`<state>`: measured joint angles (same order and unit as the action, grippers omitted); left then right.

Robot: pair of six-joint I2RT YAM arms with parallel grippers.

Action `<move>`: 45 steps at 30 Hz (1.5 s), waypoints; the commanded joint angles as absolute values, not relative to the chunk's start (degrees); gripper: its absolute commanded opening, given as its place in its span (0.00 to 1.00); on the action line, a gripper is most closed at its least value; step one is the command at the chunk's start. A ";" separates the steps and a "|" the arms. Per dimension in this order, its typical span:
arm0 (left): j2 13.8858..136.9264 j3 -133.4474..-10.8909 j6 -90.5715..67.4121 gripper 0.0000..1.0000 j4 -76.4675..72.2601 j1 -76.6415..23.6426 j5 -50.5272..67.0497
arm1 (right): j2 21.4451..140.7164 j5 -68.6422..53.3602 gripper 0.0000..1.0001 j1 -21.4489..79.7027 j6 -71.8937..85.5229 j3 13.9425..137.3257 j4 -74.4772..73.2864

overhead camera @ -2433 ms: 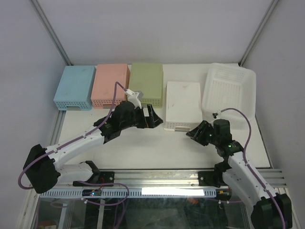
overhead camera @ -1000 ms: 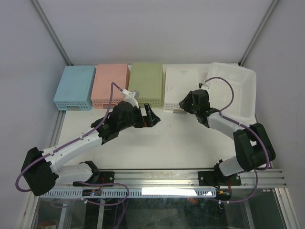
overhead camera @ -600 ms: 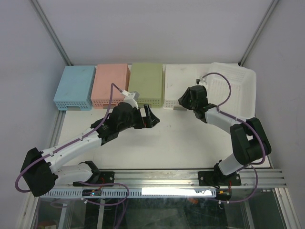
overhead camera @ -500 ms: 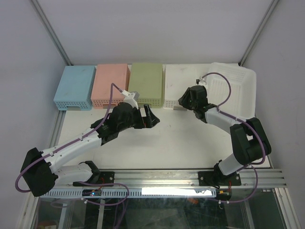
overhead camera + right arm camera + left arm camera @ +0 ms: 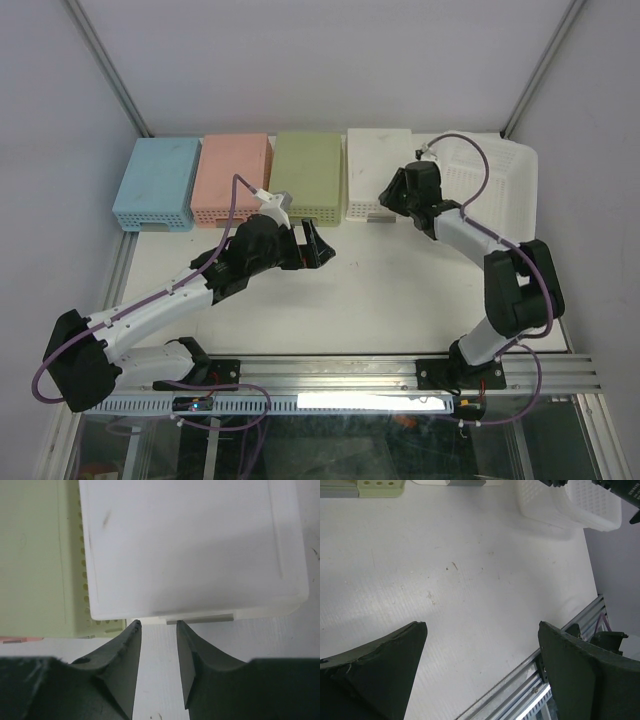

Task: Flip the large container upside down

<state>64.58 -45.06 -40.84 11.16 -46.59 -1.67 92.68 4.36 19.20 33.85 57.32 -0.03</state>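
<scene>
Facing white box point(image 5: 190, 550), right end effector point(image 5: 158, 624) ajar

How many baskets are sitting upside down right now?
4, in the back row, left to right: blue plastic basket, pink plastic basket, green plastic basket, white plastic basket.

Right tool point(image 5: 386, 199) hovers at the white box's point(image 5: 377, 168) near edge.

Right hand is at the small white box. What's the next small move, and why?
Probably back the right hand off the small white upturned plastic box and swing it right to the rim of the large white perforated plastic basket: that basket sits open side up, and the hand is empty, fingers slightly apart.
</scene>
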 commanded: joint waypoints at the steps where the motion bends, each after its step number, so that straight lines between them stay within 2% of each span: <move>1: 63.60 -45.63 -40.72 0.99 9.12 -47.26 -2.85 | 83.40 2.51 0.38 19.16 30.28 60.13 -2.12; 4: 64.46 -46.37 -40.44 0.99 9.07 -47.28 -2.64 | 77.70 7.06 0.43 19.14 25.04 60.98 -6.34; 7: 65.39 -46.96 -40.27 0.99 9.01 -47.24 -2.48 | 74.67 17.03 0.48 18.18 19.61 62.27 -11.47; 8: 65.58 -46.96 -40.26 0.99 8.81 -47.21 -2.35 | 74.79 20.29 0.53 17.28 18.91 63.00 -13.01; 9: 65.95 -47.02 -40.18 0.99 8.47 -47.20 -2.29 | 75.49 22.11 0.61 16.02 18.74 64.27 -15.34; 11: 66.68 -47.19 -40.08 0.99 7.96 -47.24 -1.92 | 79.52 20.81 0.69 13.16 18.58 68.88 -20.72; 16: 68.10 -48.32 -40.02 0.99 7.76 -47.24 -0.48 | 93.10 15.51 0.71 9.92 16.82 83.46 -33.66; 19: 67.67 -48.07 -40.08 0.99 7.76 -47.25 -0.47 | 98.11 14.76 0.71 9.34 16.41 87.08 -35.49; 23: 66.10 -47.17 -40.06 0.99 7.89 -47.23 -0.83 | 100.50 13.07 0.64 7.68 17.11 87.79 -35.04; 27: 65.31 -46.35 -40.26 0.99 7.91 -47.24 -1.27 | 101.13 12.96 0.52 7.05 16.81 86.98 -33.63; 32: 65.74 -46.43 -40.22 0.99 7.95 -47.22 -1.06 | 101.23 12.82 0.15 6.22 16.82 86.25 -34.05; 33: 65.82 -46.46 -40.24 0.99 7.99 -47.21 -0.97 | 100.40 12.93 0.11 6.22 16.91 85.75 -33.77; 40: 66.28 -46.41 -40.30 0.99 7.98 -47.22 -0.69 | 95.18 13.57 0.01 5.25 15.99 83.36 -33.18; 45: 66.88 -46.60 -40.43 0.99 7.93 -47.20 -0.35 | 90.77 13.40 0.01 4.62 15.08 82.45 -33.52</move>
